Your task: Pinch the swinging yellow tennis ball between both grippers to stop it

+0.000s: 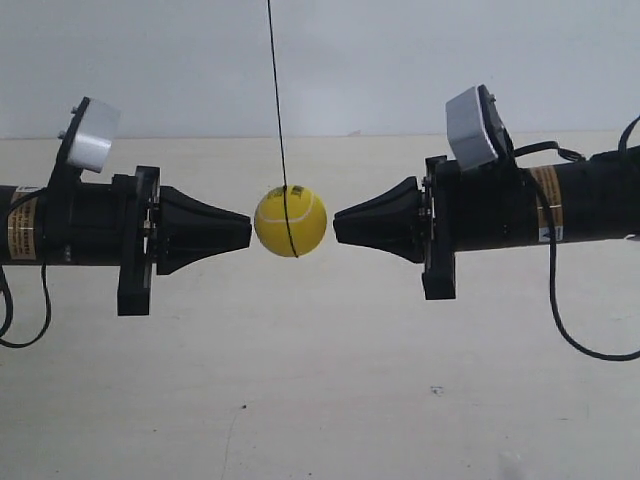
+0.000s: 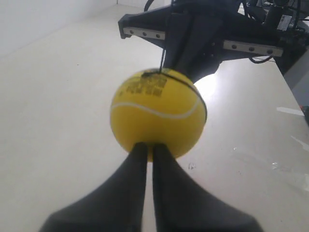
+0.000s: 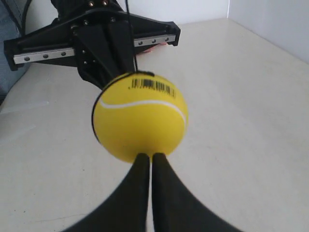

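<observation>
From my remote station I read the exterior view across. The gripper at the exterior view's left lay level above the pale table, its black cone pointing inward, a grey-white camera box perched over the arm. Its blunt tip sat right at the edge of the yellow tennis ball, touching or a hair off (I could not settle which). The ball hung in mid-air from a thin dark string that ran nearly straight up and also wrapped down around the ball's face. On the far side, the gripper at the exterior view's right mirrored the first, with a thin sliver of background showing between its tip and the ball.

In the left wrist view, the left gripper had its two halves pressed together, only a thin slit between them, nosing into the lower edge of the ball beneath the barcode sticker. The right wrist view showed the right gripper closed the same way against the ball.

My judgement: the approach was all but done, with both cones aligned on the ball's middle and the string close to plumb. What remained was the last squeeze inward, mainly from the exterior view's right, to turn near-contact into a firm pinch.
</observation>
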Controlling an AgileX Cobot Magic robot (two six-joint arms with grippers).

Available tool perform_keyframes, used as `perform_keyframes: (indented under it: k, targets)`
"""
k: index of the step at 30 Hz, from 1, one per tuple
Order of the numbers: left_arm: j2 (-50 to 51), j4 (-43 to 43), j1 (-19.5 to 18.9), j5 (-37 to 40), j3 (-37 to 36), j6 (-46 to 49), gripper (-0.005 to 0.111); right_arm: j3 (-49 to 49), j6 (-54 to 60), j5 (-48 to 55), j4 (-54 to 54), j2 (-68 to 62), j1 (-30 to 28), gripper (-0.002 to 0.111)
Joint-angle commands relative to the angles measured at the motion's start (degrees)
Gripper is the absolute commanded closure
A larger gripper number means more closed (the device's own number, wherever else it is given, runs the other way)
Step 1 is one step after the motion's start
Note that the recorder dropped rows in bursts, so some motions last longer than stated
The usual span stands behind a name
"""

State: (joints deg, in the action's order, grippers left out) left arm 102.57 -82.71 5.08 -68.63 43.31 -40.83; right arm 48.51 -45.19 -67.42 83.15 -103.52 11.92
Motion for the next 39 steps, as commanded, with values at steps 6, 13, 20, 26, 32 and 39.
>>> perform_keyframes:
  k: [6,13,20,26,32,39]
  targets:
    - [0.06,4.82,4.24,2.87,0.12,1.91,0.102,0.21,2.45,-2.24,-3.09,-2.97,0.03,0.108]
    - [0.06,5.37,4.24,4.23,0.12,1.91,0.102,0.21,3.32,-2.24,-3.37,-2.97,0.03,0.108]
    - [0.06,5.37,4.24,4.23,0.12,1.91,0.102,0.21,3.32,-2.24,-3.37,-2.97,0.03,0.108]
    - [0.06,5.37,4.24,4.23,0.12,1.91,0.102,0.21,3.32,-2.24,-3.37,-2.97,0.03,0.108]
    - [0.06,5.37,4.24,5.36,0.12,1.91,0.102,0.21,3.76,-1.26,-3.50,-2.97,0.03,0.108]
    - [0.06,5.37,3.54,9.56,0.12,2.10,0.102,0.21,5.05,2.41,-4.68,-2.97,-0.09,0.108]
